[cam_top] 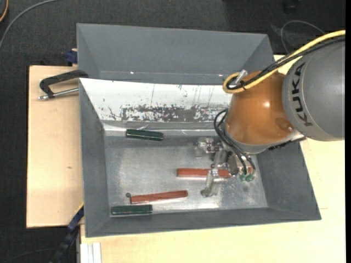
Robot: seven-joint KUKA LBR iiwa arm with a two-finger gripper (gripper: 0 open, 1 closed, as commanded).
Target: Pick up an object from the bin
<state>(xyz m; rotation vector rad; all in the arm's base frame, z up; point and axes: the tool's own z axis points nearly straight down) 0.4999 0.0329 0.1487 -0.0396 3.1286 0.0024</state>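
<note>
My gripper hangs low over the middle right of the bin floor, open. One fingertip stands on the near side of a short red bar and the other on its far side, so the bar's middle lies between them. The bar rests flat on the floor. A longer red bar lies to the lower left of the gripper, close to the front wall.
A dark green bar lies at the back left by the rear wall. Another dark green bar sits in the front left corner. The arm's orange cover and cables hang over the bin's right side.
</note>
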